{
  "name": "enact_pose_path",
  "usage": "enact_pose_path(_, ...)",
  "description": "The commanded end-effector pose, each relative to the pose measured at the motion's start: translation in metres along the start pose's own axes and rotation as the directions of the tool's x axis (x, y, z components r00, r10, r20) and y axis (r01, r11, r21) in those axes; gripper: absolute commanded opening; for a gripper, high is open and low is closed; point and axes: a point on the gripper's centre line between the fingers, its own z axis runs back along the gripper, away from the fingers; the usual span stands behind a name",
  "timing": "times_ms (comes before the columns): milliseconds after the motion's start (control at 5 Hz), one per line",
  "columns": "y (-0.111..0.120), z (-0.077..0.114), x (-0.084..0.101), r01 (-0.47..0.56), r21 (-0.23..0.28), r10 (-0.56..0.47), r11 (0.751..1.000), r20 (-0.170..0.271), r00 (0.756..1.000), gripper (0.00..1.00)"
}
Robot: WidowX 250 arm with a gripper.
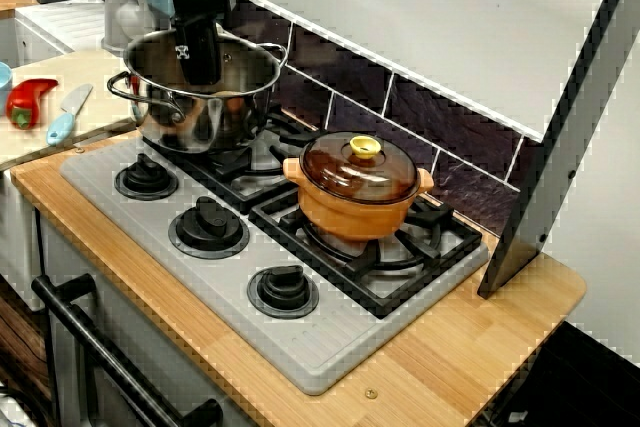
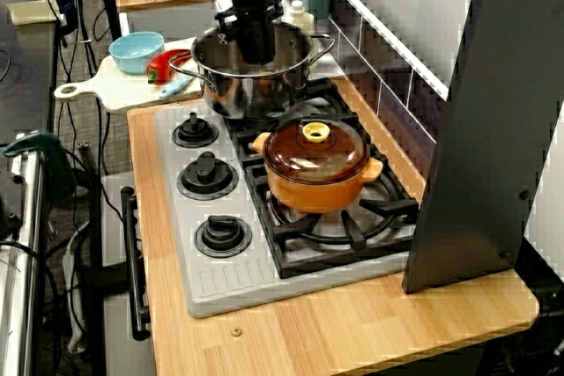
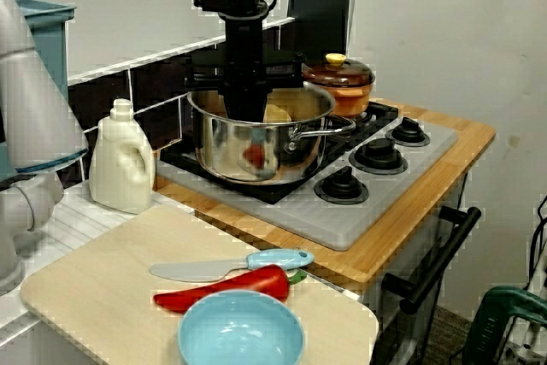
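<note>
Steel pot [image 1: 205, 119] sat on the burner [image 1: 243, 163] beside the orange lidded pot [image 1: 358, 199], claw [image 1: 198, 65] down inside it, fingertips hidden behind the wall. Wide or narrow, couldn't tell. A reach-in stage, I'd judge, any exit calling for a straight rise past the rim

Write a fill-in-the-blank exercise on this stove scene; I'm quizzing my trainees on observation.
The steel pot that the gripper reaches into has ____ handles.
The lid of the orange pot has a ____ knob.
The stove has ____ black dials.
The red pepper lies between the knife and a blue ____.
Missing: two, yellow, three, bowl.
</note>
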Motion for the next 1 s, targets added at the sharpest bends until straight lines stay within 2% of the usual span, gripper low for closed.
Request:
enact_pose_path(0,0.008,0.017,0.003,0.006,0.047,-0.007,0.999,0.014,1.000,1.00)
enact_pose_path(600,-0.010,0.023,0.012,0.001,0.034,-0.002,0.999,0.028,1.000,1.00)
enact_pose_path(800,-0.016,0.019,0.016,0.007,0.030,-0.008,1.000,0.020,1.000,1.00)
